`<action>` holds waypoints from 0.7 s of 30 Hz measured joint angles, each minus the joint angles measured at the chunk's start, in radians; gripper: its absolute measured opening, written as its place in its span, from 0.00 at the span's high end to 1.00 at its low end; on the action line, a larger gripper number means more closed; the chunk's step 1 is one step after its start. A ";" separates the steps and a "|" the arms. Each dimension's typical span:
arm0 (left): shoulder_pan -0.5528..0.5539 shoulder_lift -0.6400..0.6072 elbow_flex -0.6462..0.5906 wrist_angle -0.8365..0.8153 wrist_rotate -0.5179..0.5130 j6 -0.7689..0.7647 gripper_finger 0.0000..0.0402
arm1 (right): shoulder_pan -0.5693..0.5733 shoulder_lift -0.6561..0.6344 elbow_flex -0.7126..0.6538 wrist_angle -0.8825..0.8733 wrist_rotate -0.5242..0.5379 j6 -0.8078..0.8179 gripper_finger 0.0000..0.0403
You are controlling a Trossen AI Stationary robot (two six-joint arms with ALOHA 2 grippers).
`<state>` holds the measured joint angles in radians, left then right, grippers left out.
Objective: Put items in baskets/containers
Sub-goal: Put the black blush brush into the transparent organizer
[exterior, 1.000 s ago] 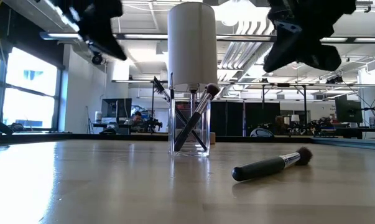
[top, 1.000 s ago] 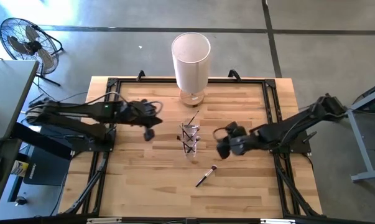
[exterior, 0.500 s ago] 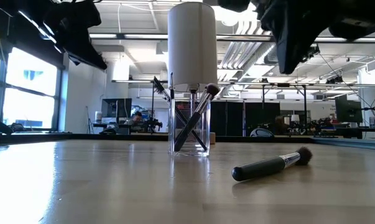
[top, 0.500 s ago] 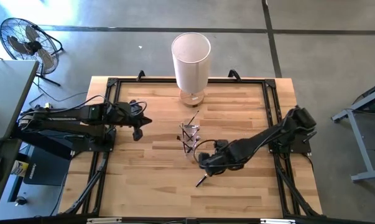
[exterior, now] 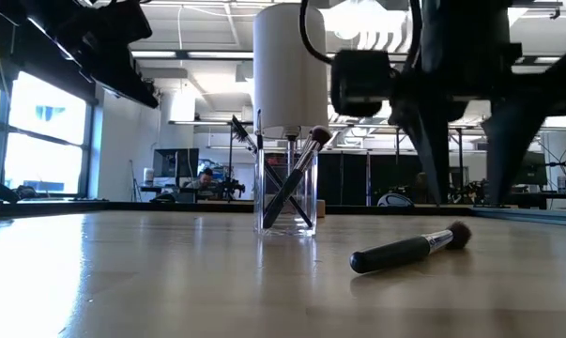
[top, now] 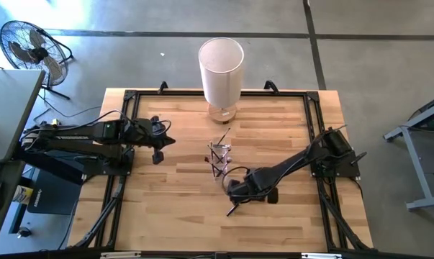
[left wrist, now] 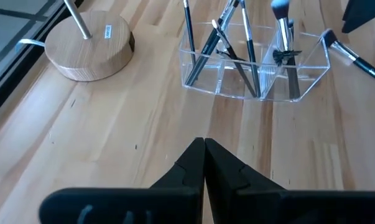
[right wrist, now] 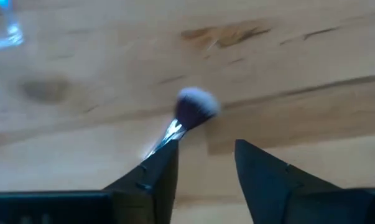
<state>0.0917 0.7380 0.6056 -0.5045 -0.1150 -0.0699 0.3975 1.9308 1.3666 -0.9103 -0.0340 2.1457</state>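
Note:
A small clear cup [top: 218, 160] stands mid-table on its base, with several thin brushes leaning in it [exterior: 287, 183]. One loose brush [top: 233, 208] lies flat on the wood nearer the front edge, its dark handle [exterior: 395, 252] toward the left and its bristle head [right wrist: 196, 107] toward the right. My right gripper [exterior: 466, 192] hangs open just above this brush, pointing down, and touches nothing. In the right wrist view the handle runs under one finger [right wrist: 165, 171]. My left gripper [left wrist: 204, 152] is shut and empty, held above the table left of the cup [left wrist: 255, 68].
A tall white cylinder [top: 221, 68] on a round wooden base [left wrist: 91, 46] stands behind the cup near the far edge. A black frame [top: 130, 97] runs round the tabletop. Bare wood [top: 166, 208] spreads on the near left.
My right gripper has swung from right of the cup toward the near edge and down over the loose brush, and its fingers have opened. My left gripper has drawn back a little toward the table's left edge. The brush and the cup have stayed put.

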 joint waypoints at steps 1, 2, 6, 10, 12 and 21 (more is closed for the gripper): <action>0.000 0.000 0.000 0.000 0.000 0.008 0.99 | -0.004 0.000 -0.012 0.007 -0.001 0.005 0.61; 0.000 0.000 0.000 0.000 0.000 0.016 0.99 | -0.009 0.000 -0.024 0.015 -0.003 0.010 0.60; 0.000 0.000 0.000 0.000 -0.006 0.040 0.99 | -0.035 0.000 -0.072 0.102 -0.025 0.030 0.57; 0.000 0.000 0.000 -0.010 -0.030 0.043 0.99 | -0.056 0.001 -0.125 0.202 -0.013 0.029 0.60; 0.000 0.000 0.000 -0.028 -0.033 0.043 0.99 | -0.062 0.000 -0.151 0.236 -0.034 0.030 0.62; 0.000 0.000 0.000 -0.021 -0.052 0.040 0.99 | -0.058 -0.006 -0.207 0.235 -0.022 -0.105 0.93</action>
<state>0.0917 0.7383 0.6056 -0.5257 -0.1673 -0.0299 0.3393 1.9244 1.1596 -0.6753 -0.0557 2.0410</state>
